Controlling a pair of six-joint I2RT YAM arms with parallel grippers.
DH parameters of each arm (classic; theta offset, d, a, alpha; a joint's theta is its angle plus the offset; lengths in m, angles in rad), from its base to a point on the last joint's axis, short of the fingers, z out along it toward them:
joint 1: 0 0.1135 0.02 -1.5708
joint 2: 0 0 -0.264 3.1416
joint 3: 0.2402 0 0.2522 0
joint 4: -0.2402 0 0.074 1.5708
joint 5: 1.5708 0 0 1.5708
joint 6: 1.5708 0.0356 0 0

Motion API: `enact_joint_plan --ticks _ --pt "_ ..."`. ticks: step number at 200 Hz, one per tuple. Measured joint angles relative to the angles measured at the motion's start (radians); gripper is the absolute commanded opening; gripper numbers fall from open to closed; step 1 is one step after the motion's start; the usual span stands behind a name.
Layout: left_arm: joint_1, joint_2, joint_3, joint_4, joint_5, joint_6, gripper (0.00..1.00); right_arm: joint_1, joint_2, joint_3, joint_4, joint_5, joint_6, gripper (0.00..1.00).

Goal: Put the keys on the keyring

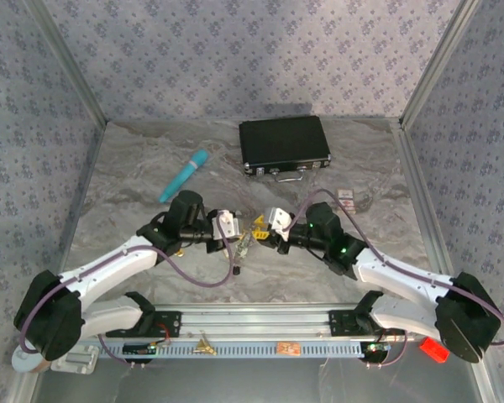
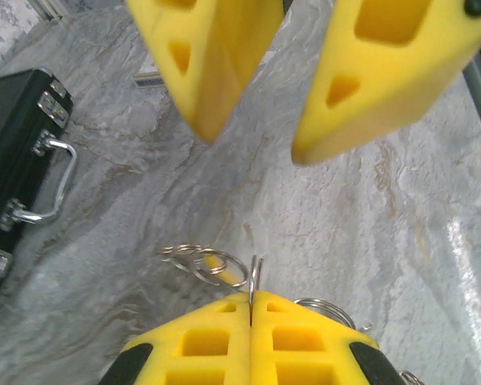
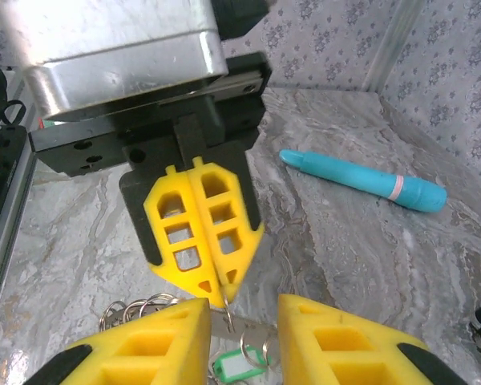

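- Seen from above, the left gripper point(image 1: 240, 227) and right gripper point(image 1: 263, 232) meet tip to tip, with the keys point(image 1: 245, 244) bunched just beneath them. A black case point(image 1: 284, 144) and a teal pen point(image 1: 185, 175) lie farther back.
- Left wrist view: the left gripper's fingers are pressed together on a thin metal loop, probably the keyring point(image 2: 255, 277). Small rings point(image 2: 200, 263) trail to its left. The right gripper faces it, fingers apart and holding nothing.
- Right wrist view: the right gripper's fingers stand spread. The left tips pinch the loop just above them, and a green-tagged key point(image 3: 236, 365) lies between the spread fingers.
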Motion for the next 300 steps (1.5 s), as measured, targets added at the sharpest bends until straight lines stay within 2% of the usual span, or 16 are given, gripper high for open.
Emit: enact_joint_plan --ticks 39,85,171,197,254,300 --pt "0.0 -0.008 -0.119 0.246 0.029 -0.196 0.0 0.0 0.037 -0.053 0.041 -0.004 0.024 0.3" --pt "0.0 -0.023 -0.159 0.349 0.041 -0.276 0.0 -0.002 0.081 -0.059 0.082 -0.011 0.035 0.29" --pt "0.0 -0.027 -0.172 0.382 0.052 -0.294 0.0 -0.001 0.128 -0.044 0.101 -0.045 0.039 0.2" --pt "0.004 -0.028 -0.172 0.382 0.056 -0.293 0.0 -0.002 0.134 -0.037 0.101 -0.044 0.039 0.2" --pt "0.003 -0.036 -0.172 0.373 0.066 -0.27 0.0 0.0 0.137 -0.024 0.093 -0.019 0.037 0.27" --pt "0.003 -0.047 -0.172 0.343 0.059 -0.236 0.0 0.002 0.136 -0.002 0.047 0.007 0.018 0.25"
